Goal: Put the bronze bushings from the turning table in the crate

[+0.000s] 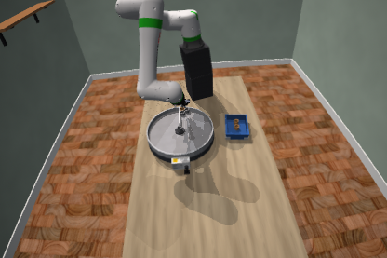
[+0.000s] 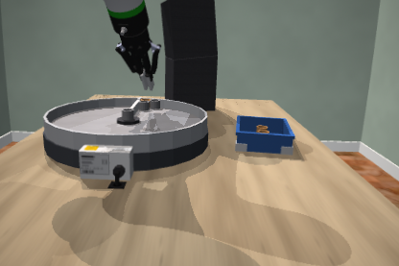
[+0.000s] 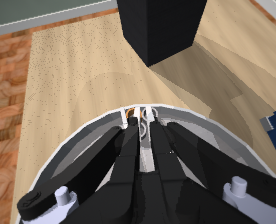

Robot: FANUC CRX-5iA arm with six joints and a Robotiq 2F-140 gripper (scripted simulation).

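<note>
The grey turning table (image 1: 180, 135) stands mid-table, with a hub (image 2: 129, 116) at its centre. At its far rim lie a bronze bushing (image 3: 132, 112) and, right beside it, two steel bushings; the steel ones also show in the exterior view (image 2: 154, 104). My gripper (image 2: 148, 81) hangs above that far rim, fingers open with nothing between them; in the wrist view its tips (image 3: 139, 120) point down at the three bushings. The blue crate (image 2: 264, 133) to the right of the turning table holds two bronze bushings (image 2: 262, 129).
A tall black column (image 2: 189, 53) stands just behind the turning table, close to my gripper. A grey control box (image 2: 105, 160) sits at the turning table's front. The crate also shows in the top view (image 1: 236, 126).
</note>
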